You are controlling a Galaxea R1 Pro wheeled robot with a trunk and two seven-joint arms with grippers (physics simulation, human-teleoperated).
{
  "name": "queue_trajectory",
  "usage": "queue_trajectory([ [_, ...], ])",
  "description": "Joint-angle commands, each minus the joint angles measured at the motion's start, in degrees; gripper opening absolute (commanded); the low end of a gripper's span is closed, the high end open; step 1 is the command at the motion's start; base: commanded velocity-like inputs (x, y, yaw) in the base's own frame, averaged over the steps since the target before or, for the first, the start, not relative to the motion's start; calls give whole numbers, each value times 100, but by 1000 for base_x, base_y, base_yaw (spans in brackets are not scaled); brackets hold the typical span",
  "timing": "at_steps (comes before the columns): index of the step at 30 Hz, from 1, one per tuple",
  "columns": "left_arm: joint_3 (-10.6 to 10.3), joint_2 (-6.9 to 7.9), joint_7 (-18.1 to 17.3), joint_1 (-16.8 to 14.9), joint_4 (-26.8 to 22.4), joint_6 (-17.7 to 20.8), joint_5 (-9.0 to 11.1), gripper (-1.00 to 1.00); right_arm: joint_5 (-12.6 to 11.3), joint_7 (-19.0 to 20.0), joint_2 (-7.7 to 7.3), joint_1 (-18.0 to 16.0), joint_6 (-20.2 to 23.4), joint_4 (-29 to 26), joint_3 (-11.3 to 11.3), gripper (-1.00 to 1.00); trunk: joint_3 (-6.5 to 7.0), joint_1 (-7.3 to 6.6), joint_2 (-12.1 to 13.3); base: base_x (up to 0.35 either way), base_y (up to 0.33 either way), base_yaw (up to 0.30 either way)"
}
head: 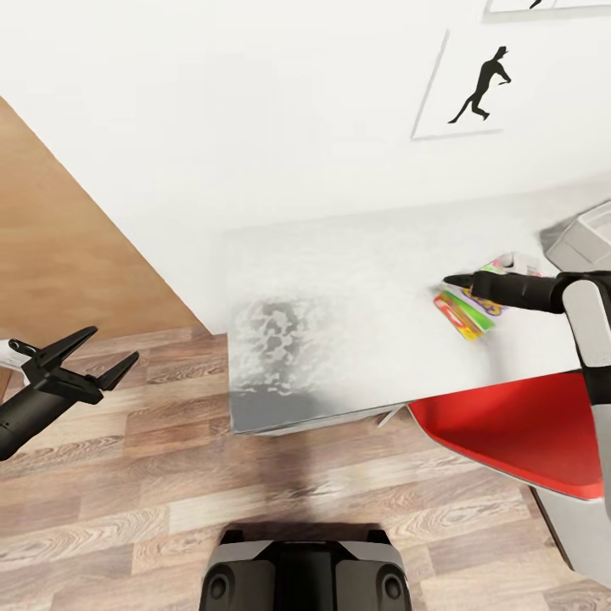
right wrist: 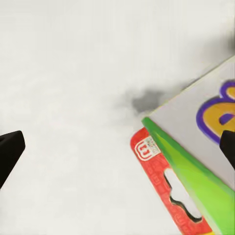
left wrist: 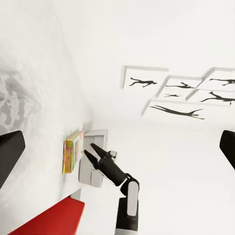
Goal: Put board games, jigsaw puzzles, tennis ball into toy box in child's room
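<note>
On the white table (head: 339, 271) near its right end lies a board game (head: 469, 311), a white-lidded box with purple and orange letters and a green side (right wrist: 196, 161). It rests on the table itself. My right gripper (head: 450, 280) hovers just above the game's near corner, open, with nothing between its fingers (left wrist: 95, 146). The light-grey toy box (head: 584, 240) stands just behind the game at the table's far right. My left gripper (head: 110, 346) hangs open and empty over the wood floor, left of the table.
A red chair seat (head: 518, 433) is tucked against the table's front right. The white wall behind carries black silhouette prints (head: 484, 85). The wood-plank floor (head: 127, 475) lies in front of and left of the table. My base (head: 305, 573) stands before the table.
</note>
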Motion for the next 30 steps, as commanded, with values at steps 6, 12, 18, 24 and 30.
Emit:
queue_trajectory([
  [6, -10, 1, -49, -4, 0, 17, -53, 100, -142, 59, -194, -412, 25, -7, -93, 100, -7, 3, -9, -4, 6, 0],
  [12, -16, 1, -48, -4, -1, 17, -56, 100, -232, 59, -356, -741, 25, 19, -117, 100, -7, 3, -9, -1, 2, 0],
  [18, -18, 1, -48, -5, -1, 17, -57, 100, -275, 57, -474, -1200, 25, 54, -129, 100, -7, 3, -9, 0, 0, 0],
  [24, -23, 1, -48, -5, -6, 17, -57, 100, -282, 43, -531, -1492, 25, 72, -129, 100, -7, 3, -9, 0, 0, 0],
  [30, -36, -30, -38, -8, -15, 11, -61, 100, -255, -4, -571, -1580, 25, 254, -123, 100, -7, 3, -9, 10, -6, 0],
])
